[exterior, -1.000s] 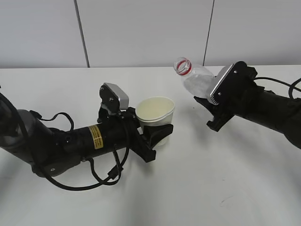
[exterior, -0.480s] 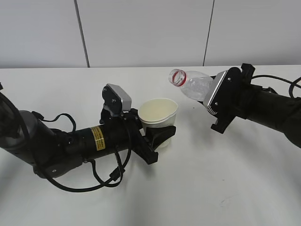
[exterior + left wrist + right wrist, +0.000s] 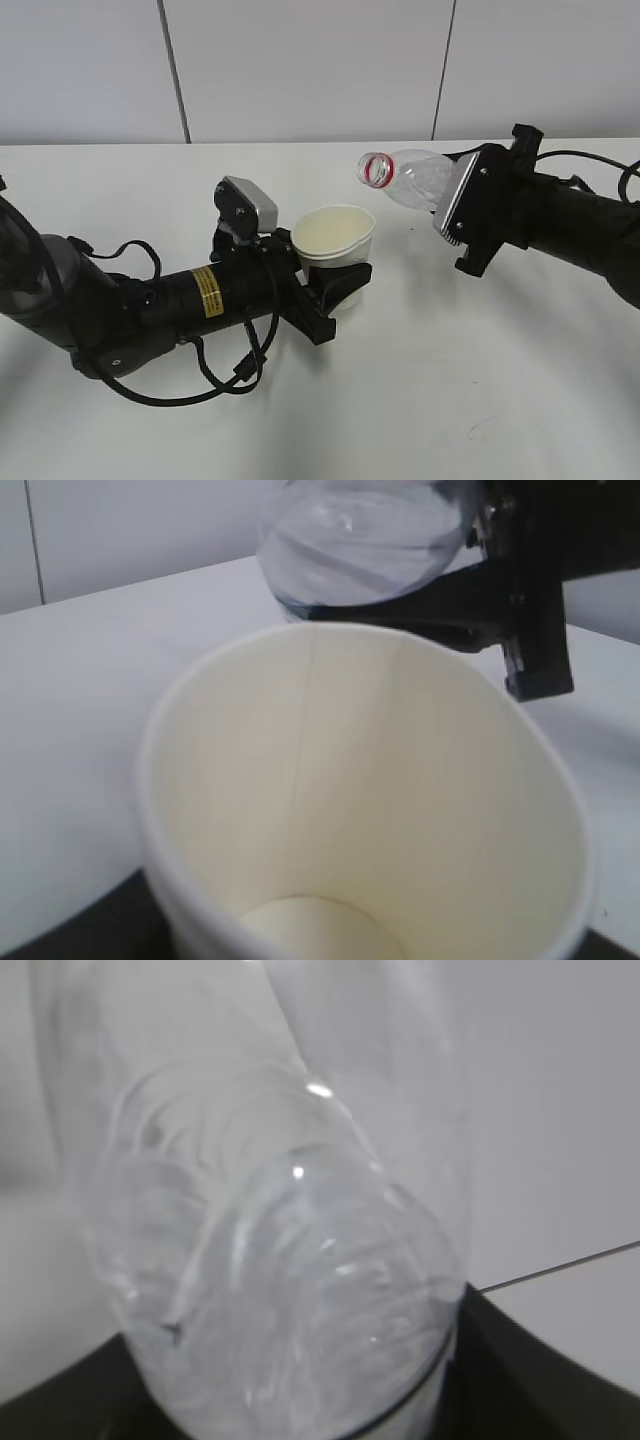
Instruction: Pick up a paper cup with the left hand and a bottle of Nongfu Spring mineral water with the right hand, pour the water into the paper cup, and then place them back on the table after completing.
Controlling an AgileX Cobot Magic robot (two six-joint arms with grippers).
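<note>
Exterior view: left gripper (image 3: 335, 283) clamps tapered paper cup (image 3: 334, 239); right gripper (image 3: 450, 205) clamps ribbed clear bottle (image 3: 408, 180).

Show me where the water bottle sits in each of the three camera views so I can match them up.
Exterior view: bottle upper right of centre, tipped, its open mouth towards the paper cup, held by the right hand.
Left wrist view: bottle at top centre, just beyond the cup's far rim.
Right wrist view: bottle fills the frame.
Shared landmark: the white table.
</note>
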